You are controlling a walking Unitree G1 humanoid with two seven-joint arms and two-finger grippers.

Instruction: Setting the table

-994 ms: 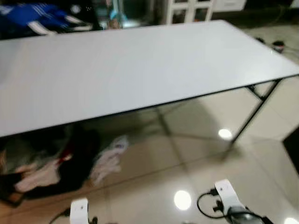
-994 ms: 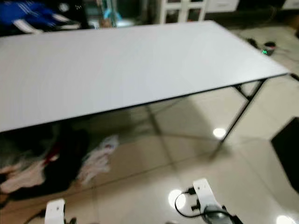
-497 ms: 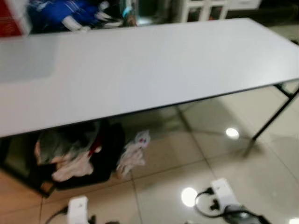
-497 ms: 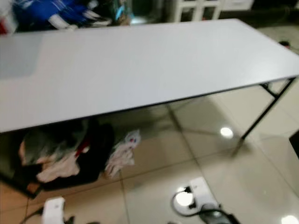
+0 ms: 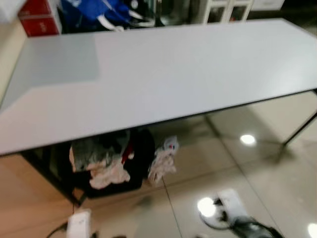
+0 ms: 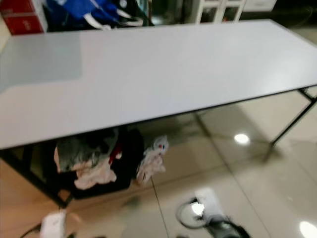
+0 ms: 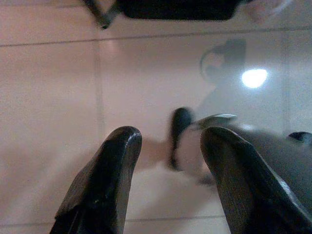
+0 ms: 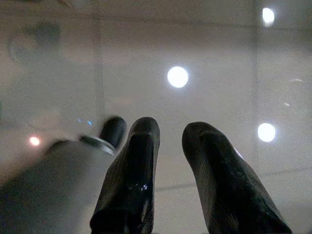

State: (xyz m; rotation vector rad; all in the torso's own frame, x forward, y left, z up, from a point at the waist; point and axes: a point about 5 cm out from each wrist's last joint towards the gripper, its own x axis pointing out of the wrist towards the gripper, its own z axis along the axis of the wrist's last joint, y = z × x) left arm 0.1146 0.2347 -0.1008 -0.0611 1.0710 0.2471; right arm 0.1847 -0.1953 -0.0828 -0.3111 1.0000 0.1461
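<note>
1. Long white table (image 5: 188,74) is the landmark. Its top is bare w/ a greyer patch (image 5: 59,62) at the robot's-left far part, black edge trim along the near side, thin black leg (image 5: 299,130) at the right end.
2. Under the table, left-of-centre: dark basket (image 5: 106,171) stuffed w/ clothes, grey and pinkish fabric on top.
3. Just beside the basket, on its right: white crumpled cloth (image 5: 162,161) on the floor, w/ a small red-blue mark.
4. Floor (image 5: 233,163) on the near side of the table: glossy beige tile w/ bright ceiling-light reflections; under the table's left end it reads as orange-brown wood tone.
5. Beyond the table's far edge: blue garment w/ white stripes (image 5: 106,12), red box (image 5: 39,20) near the far-left corner, white cabinet (image 5: 225,10) farther right.
6. Left gripper (image 7: 168,141) hangs low on the near side of the table, pointing at the floor; fingers (image 7: 105,180) spread apart, nothing between them.
7. Right gripper (image 8: 170,134) likewise low over the tiles, near side of the table; fingers (image 8: 134,180) parted w/ a narrow gap, holding nothing.
8. Head views are blurred; both arms show at the bottom edge as white wrist blocks (image 5: 79,225), the right one w/ a black cable loop (image 5: 218,220).
</note>
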